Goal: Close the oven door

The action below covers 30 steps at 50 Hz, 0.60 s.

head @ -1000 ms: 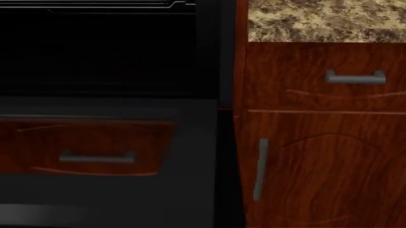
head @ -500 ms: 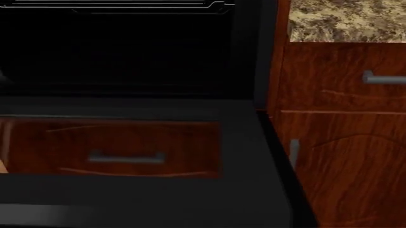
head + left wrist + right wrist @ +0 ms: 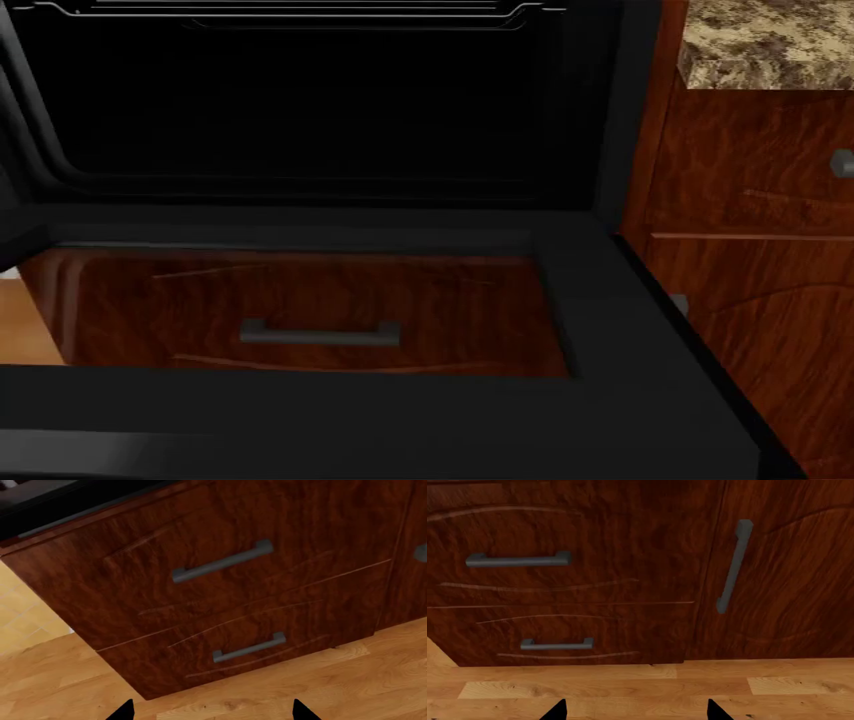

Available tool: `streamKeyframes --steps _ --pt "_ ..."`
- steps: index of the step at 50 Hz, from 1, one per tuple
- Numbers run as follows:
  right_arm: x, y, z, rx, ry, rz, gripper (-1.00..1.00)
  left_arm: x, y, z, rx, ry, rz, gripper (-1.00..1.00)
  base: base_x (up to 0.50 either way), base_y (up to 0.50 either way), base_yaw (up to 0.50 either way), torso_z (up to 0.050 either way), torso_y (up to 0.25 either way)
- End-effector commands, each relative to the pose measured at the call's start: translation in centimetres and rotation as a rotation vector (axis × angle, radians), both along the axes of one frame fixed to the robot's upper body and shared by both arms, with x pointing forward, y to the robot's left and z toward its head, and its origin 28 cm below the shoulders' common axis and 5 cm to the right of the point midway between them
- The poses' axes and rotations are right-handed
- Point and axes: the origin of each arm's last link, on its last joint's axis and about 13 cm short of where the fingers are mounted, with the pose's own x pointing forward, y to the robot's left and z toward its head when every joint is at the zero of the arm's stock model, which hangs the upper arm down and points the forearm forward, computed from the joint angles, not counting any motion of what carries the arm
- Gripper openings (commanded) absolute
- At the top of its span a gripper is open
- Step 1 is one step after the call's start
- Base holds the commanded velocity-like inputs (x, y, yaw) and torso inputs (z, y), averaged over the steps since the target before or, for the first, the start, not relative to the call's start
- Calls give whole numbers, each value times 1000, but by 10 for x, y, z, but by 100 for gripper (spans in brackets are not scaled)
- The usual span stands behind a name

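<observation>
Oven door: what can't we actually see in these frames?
- Oven door, head view: near edge and any handle cut off by the frame bottom.
- Oven cavity, head view: too dark to read.
- Left claw and right claw, wrist views: only fingertips show, apart; absent from head view.

The oven door (image 3: 587,400) lies flat and open, leaving the drawer (image 3: 320,310) under it clear to reach from below.

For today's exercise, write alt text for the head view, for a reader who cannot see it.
The oven door lies open and flat in front of the dark oven cavity. A wooden drawer with a grey handle shows through its glass pane; reddish cabinets stand alongside.
</observation>
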Motion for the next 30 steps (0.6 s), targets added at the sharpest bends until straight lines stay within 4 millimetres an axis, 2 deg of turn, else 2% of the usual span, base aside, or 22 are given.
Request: streamKeyframes --steps 1,12,13,14,16,17,19,21,22,23,24,26,27,29,30 --pt "0 -1 1 9 -2 -3 100 0 -1 3 0 -4 -7 100 0 0 0 0 0" --pt "0 -1 2 7 -5 -2 100 -1 -2 4 0 -6 -10 100 0 0 0 0 0" --pt "0 -1 2 6 -6 -1 100 -1 -2 -5 -1 -7 -10 100 0 0 0 0 0" --pt "0 0 2 4 -7 -1 100 0 -2 2 -1 -8 -11 100 0 0 0 0 0" --pt "0 0 2 0 -7 3 100 -1 -1 4 -2 -8 -10 100 0 0 0 0 0" --pt "0 0 2 1 -7 3 100 -1 -1 -7 -1 -7 -10 100 0 0 0 0 0" --pt "1 0 1 -1 -6 1 100 0 -1 4 -1 -9 -8 100 0 0 0 0 0" --pt "0 0 1 -11 -6 4 100 0 -1 -7 -4 -13 -6 100 41 76 0 0 0" --pt "-1 0 1 -9 -6 4 100 0 -1 2 -3 -14 -6 100 86 152 0 0 0" --pt "0 0 1 -9 -5 2 100 -1 -1 -6 -2 -12 -6 100 82 156 0 0 0" --pt "0 -1 1 -8 -5 1 100 0 -1 3 -2 -11 -7 100 82 160 0 0 0" --pt "0 0 1 -10 -6 2 100 0 -1 4 -4 -11 -7 100 88 172 0 0 0" --pt "0 0 0 -13 -5 1 100 0 -2 -8 -5 -17 -10 100 102 203 0 0 0" --pt "0 1 0 -9 -4 5 100 0 -1 5 -1 -11 -5 100 105 207 0 0 0" --pt "0 1 0 -9 -5 5 100 -1 0 2 -4 -12 -4 100 102 211 0 0 0"
